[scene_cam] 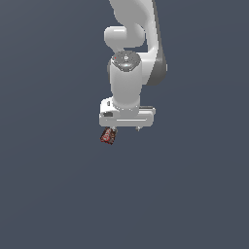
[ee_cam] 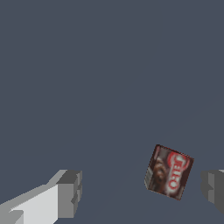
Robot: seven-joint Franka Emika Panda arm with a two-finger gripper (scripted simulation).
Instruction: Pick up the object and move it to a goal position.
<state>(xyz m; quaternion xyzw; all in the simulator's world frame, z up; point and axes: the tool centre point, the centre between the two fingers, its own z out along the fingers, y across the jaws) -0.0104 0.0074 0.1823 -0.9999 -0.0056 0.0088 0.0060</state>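
A: Entry, single moment. Arm [scene_cam: 131, 53] reaches down from the top of the exterior view, white, wrist pointing downward. Gripper [scene_cam: 125, 129] at its lower end, over a plain grey-blue floor [scene_cam: 53, 194].

B: State of the fingers?

A: Spread wide. Wrist view shows two grey fingertips [ee_cam: 70, 193] far apart near opposite sides of the picture, with nothing pressed between them. The gripper [ee_cam: 142, 190] holds nothing.

B: And the box?

A: Small flat box [ee_cam: 169, 172], dark red. One face carries white lettering outlined in red on a red patch; next to it is a brownish, rounded, mottled mark. Lettering too coarse to read with confidence. A thin, darker side edge is visible. It sits skewed, not square to the fingers.

B: Position relative to the fingers?

A: In the gap between them, much nearer one fingertip than the other, touching neither. In the exterior view the box [scene_cam: 108, 136] appears just below the gripper's end on the exterior view's left, tilted, clearly narrower than the white gripper body. Whether it rests on the floor I cannot tell.
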